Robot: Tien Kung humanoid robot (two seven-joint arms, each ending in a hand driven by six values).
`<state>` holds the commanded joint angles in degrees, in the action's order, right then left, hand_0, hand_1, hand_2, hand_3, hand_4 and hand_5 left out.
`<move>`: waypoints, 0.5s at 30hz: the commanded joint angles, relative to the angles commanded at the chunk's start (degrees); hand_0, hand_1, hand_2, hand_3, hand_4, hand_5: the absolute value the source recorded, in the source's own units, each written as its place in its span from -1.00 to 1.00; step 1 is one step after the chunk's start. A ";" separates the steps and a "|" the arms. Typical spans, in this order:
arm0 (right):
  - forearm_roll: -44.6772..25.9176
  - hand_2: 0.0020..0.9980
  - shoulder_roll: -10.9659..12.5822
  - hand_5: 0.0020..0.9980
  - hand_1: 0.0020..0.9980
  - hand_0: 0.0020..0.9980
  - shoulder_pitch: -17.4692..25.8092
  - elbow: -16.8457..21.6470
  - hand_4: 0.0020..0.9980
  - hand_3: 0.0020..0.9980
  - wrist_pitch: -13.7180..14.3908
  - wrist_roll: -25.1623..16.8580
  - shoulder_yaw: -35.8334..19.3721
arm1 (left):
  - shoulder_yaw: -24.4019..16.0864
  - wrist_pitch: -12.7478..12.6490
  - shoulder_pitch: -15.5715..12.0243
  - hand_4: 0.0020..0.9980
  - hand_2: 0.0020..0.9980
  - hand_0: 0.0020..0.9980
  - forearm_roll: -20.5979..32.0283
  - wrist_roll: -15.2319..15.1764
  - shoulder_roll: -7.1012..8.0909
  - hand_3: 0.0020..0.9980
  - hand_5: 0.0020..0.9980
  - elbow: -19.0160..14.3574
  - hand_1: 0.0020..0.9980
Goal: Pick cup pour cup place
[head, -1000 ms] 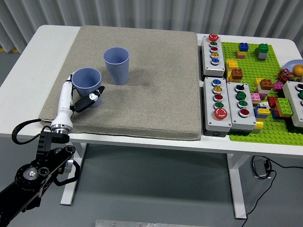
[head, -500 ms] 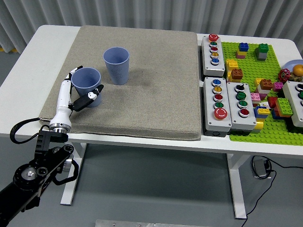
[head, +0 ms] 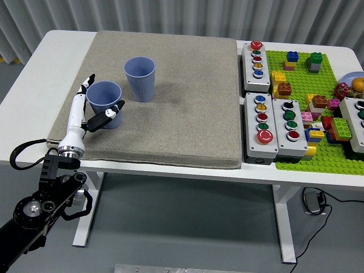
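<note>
Fingers (head: 86,85) of the left hand (head: 85,111) are spread loosely around the near blue cup (head: 104,104), the thumb at its front side and the others at its left rim, not closed on it. That cup stands upright on the grey mat (head: 170,114) covering the tabletop (head: 34,74), near a second blue cup (head: 140,78) standing further back and to the right.

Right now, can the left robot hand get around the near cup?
Probably yes: the left robot hand is open right beside the near cup, fingers flanking it, with nothing between; the far cup stands clear.
</note>
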<state>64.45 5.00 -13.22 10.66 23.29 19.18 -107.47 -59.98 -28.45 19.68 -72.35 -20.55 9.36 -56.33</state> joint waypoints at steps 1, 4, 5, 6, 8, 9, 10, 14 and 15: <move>0.07 -0.01 0.00 -0.46 0.10 0.34 0.01 0.00 -1.00 0.08 -0.01 0.02 -0.05 | -0.09 0.02 -0.14 0.96 1.00 0.81 -0.17 0.07 0.04 1.00 -0.07 -0.18 0.96; 0.21 -0.01 0.00 -0.46 0.10 0.34 0.05 0.01 -1.00 0.08 -0.05 0.05 -0.14 | -0.25 0.09 -0.34 0.96 1.00 0.81 -0.42 0.27 0.11 1.00 -0.07 -0.36 0.96; 0.23 -0.01 0.00 -0.46 0.10 0.34 0.05 0.00 -1.00 0.08 -0.07 0.03 -0.18 | -0.48 0.19 -0.33 0.96 1.00 0.81 -0.49 0.46 0.12 1.00 -0.08 -0.17 0.97; 0.24 -0.01 0.00 -0.46 0.10 0.34 0.05 0.00 -1.00 0.08 -0.08 0.03 -0.19 | -0.56 0.23 -0.32 0.96 1.00 0.81 -0.51 0.53 0.12 1.00 -0.08 -0.10 0.97; 0.30 -0.01 0.00 -0.46 0.10 0.34 0.03 0.00 -1.00 0.08 -0.09 0.06 -0.22 | -0.75 0.45 -0.25 0.96 1.00 0.81 -0.47 0.73 0.18 1.00 -0.08 0.21 0.97; 0.26 -0.01 0.01 -0.46 0.10 0.34 0.03 0.00 -1.00 0.08 -0.09 0.05 -0.20 | -0.80 0.62 -0.25 0.96 1.00 0.81 -0.29 0.78 0.29 1.00 -0.08 0.33 0.97; 0.23 -0.01 0.01 -0.46 0.10 0.34 0.04 0.00 -1.00 0.08 -0.09 0.05 -0.19 | -0.83 0.71 -0.28 0.96 1.00 0.81 -0.16 0.78 0.38 1.00 -0.08 0.39 0.97; 0.36 -0.01 0.01 -0.47 0.10 0.34 0.11 0.01 -1.00 0.08 -0.10 0.10 -0.21 | -1.07 1.04 -0.50 0.99 1.00 0.82 0.39 0.64 0.45 0.97 -0.06 0.49 0.97; 0.46 -0.01 -0.01 -0.47 0.10 0.34 0.16 0.02 -1.00 0.08 -0.10 0.13 -0.27 | -1.18 1.25 -0.60 0.99 1.00 0.82 0.39 0.70 0.45 0.97 -0.06 0.54 0.97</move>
<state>64.91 4.99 -13.06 10.68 23.19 19.32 -107.75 -61.16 -27.20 19.08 -71.96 -19.85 9.82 -55.80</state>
